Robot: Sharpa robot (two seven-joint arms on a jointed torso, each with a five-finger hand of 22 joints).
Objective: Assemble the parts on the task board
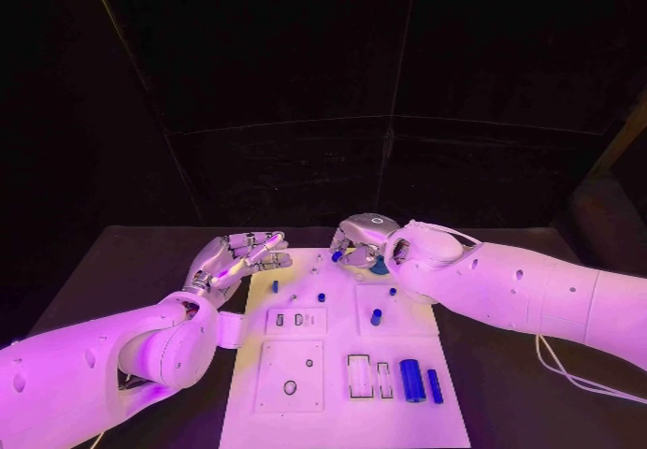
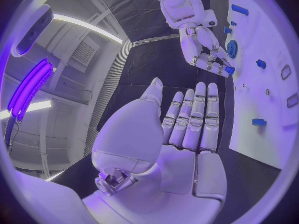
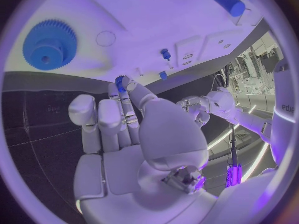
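Faintly, upside-down letters reading "arpa" show on a white arm in the right wrist view. Right hand (image 3: 127,129) pinches a small blue gear (image 3: 120,79) at its fingertips, above the far edge of the task board (image 1: 405,412); a large blue gear (image 3: 49,44) lies on the board just beyond. Left hand (image 1: 240,257) hovers empty, fingers straight and slightly apart, beside the board's far left corner over the black surface (image 1: 135,271).
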